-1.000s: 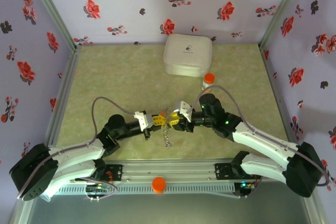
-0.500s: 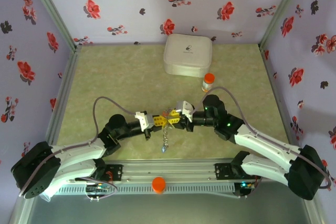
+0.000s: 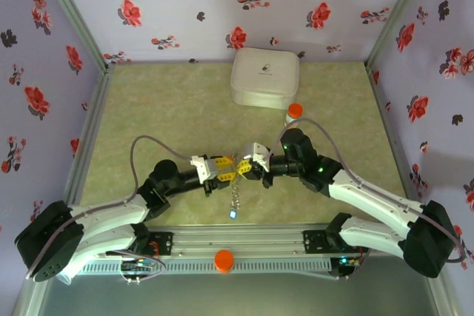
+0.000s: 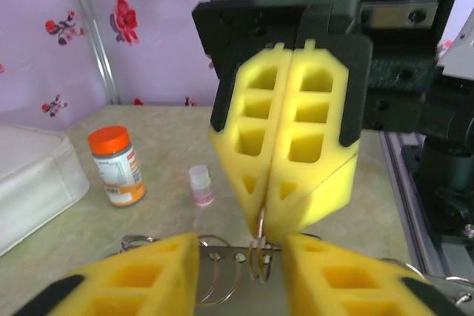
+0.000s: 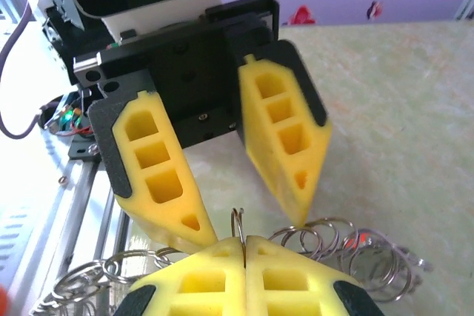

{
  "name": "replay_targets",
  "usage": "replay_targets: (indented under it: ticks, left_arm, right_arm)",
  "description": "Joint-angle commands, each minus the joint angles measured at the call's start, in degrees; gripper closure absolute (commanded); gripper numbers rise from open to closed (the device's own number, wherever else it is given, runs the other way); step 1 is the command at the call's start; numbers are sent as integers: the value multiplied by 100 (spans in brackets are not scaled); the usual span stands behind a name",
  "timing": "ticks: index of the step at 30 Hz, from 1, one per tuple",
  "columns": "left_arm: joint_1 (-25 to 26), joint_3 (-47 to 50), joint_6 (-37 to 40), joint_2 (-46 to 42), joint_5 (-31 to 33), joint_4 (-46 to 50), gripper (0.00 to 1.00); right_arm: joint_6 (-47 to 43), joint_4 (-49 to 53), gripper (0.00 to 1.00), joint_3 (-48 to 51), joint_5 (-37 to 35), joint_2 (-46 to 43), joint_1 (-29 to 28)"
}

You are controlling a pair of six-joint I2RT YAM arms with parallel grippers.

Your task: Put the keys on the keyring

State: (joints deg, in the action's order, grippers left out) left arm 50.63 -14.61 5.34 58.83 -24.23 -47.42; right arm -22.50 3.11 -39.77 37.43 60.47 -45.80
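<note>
Your right claw (image 4: 263, 231) pinches the keyring (image 5: 236, 220); your left claw (image 5: 248, 225) is spread around it, over the counter's (image 3: 163, 109) middle.

- A pale green, mottled table (image 3: 148, 123) spans the middle of the top view.
- A white rounded box (image 3: 264, 78) lies at upper centre.
- An orange-capped bottle (image 3: 294, 113) stands upright just below the box's lower right corner.
- A tiny white-capped vial (image 4: 200, 185) stands near the bottle.
</note>
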Motion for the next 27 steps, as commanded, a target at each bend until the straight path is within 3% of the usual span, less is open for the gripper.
replay_targets:
  ticks: [1,4,9,13,16,18,20,21,23,27]
  left_arm:
    - [17,-553,504,-287,93,1496,63]
    - [17,-798,863,-360,105,2339,69]
    - [17,-953,916,-372,40,2592,80]
    - [17,-997,931,-372,-3,2615,88]
    - [21,-1074,942,-283,-67,2569,100]
    - [17,-1057,883,-270,-85,2432,100]
    - [8,-881,748,-317,-74,2049,100]
    - [-7,-735,640,-346,-79,1752,100]
    - [-18,-522,435,-347,-115,1211,100]
    - [-37,-281,152,-248,-221,449,100]
  right_arm:
    - [-687,1367,100,-752,-277,52,-113]
    - [-1112,2122,100,-1182,-678,202,-290]
    - [-1564,2878,100,-1760,-1390,590,-627]
    - [-1716,3115,100,-2033,-1518,817,-765]
    - [-1598,2959,100,-2069,-1307,893,-849]
    - [-1330,2790,100,-2013,-1208,864,-814]
    - [-864,2205,75,-1615,-784,605,-507]
    - [-535,1745,71,-1307,-487,400,-290]
    - [-136,1056,71,-846,-181,107,-37]
    - [100,612,71,-357,-57,-18,36]
